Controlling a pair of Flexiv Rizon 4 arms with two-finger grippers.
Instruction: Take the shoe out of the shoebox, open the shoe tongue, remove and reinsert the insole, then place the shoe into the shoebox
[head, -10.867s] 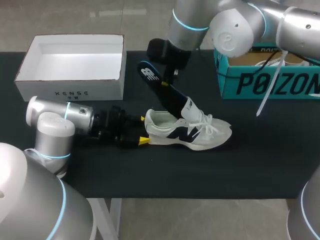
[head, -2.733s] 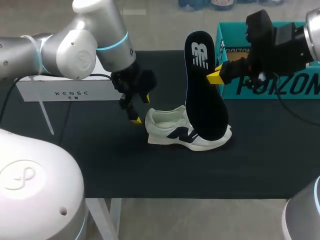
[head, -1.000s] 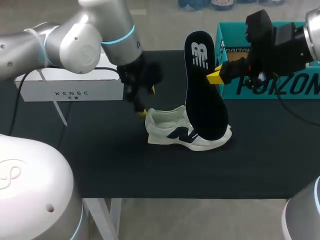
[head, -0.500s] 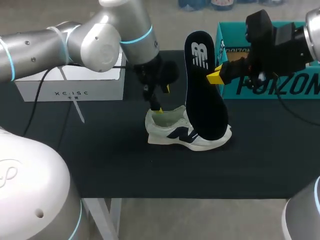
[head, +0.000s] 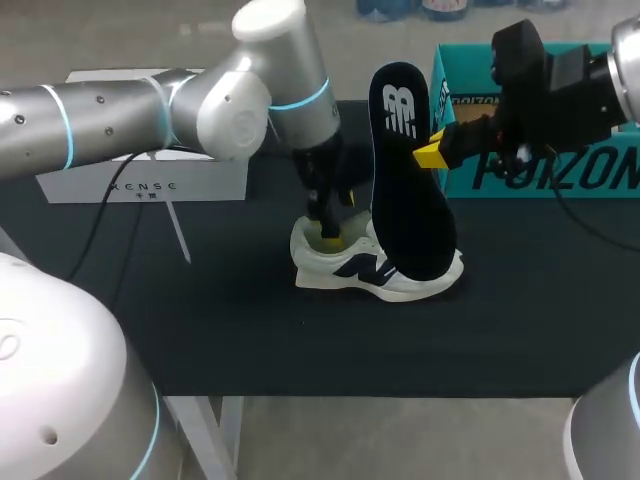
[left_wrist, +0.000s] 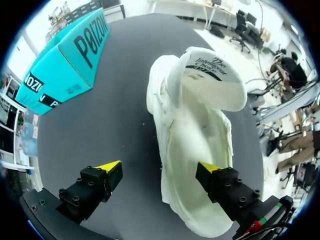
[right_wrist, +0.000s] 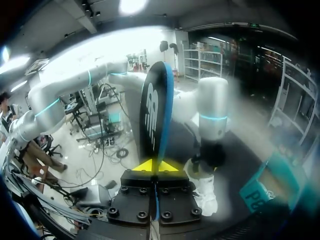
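**Black-topped work table (head: 450, 340)**

Flat matte black top, spans nearly the whole head view, w/ a straight front edge. Pale leg (head: 230, 440) shows under that edge, left of centre. In left wrist view the same top reads dark grey, evenly lit.

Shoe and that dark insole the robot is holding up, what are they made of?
The shoe looks like soft, matte cream fabric, maybe with suede-like parts: its collar and tongue fold and wrinkle. The insole looks like thin foam with a smooth dark cloth face: it stands gently curved, pinched in the right gripper. Neither is certain.
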